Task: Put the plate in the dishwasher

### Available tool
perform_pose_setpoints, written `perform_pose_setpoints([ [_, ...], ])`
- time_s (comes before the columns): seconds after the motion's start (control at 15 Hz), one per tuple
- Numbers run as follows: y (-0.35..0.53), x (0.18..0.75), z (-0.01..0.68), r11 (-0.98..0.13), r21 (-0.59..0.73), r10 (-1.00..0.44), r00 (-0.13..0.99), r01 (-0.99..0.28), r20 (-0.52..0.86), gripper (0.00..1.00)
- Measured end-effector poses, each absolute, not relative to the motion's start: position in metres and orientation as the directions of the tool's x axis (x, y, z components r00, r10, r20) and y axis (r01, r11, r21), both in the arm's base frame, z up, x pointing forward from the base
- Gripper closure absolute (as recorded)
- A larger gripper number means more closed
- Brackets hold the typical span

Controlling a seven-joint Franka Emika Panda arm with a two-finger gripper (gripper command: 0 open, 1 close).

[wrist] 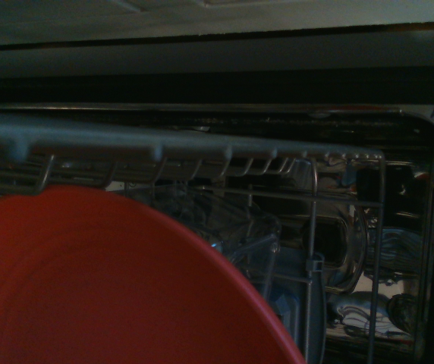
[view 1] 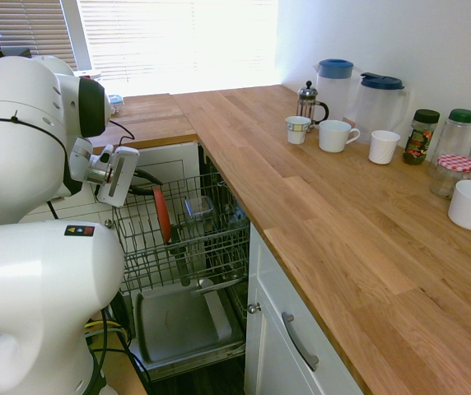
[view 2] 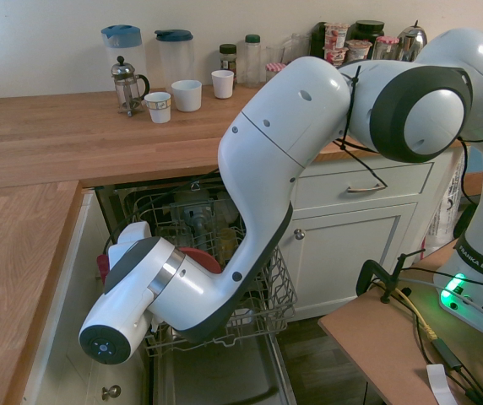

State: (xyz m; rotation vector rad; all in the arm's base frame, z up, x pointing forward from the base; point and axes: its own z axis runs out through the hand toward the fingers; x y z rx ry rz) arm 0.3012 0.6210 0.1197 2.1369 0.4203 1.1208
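Red plate (view 1: 162, 214) stands on edge in the wire rack (view 1: 211, 239) of the dishwasher (view 1: 182, 317), right in front of my claw (view 1: 141, 183) and just below it. I cannot tell whether the claw grips the plate or has let go. Beyond the plate, further into the rack, I see glassware (wrist: 247, 235).

My wrist (view 2: 132, 291) hangs over the rack (view 2: 263, 308); the plate (view 2: 201, 257) stands just behind it, mugs (view 2: 187, 94) far beyond on the counter (view 2: 64, 135).
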Motion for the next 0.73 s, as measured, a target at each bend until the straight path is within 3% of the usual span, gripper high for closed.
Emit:
perform_pose_setpoints([
  [0.33, 0.633, 0.282, 0.132, -0.73, 0.684, 0.562, 0.559, -0.012, 0.609, 0.0],
  [0.73, 0.637, 0.236, 0.194, -0.754, 0.657, 0.538, 0.558, -0.016, 0.631, 0.0],
])
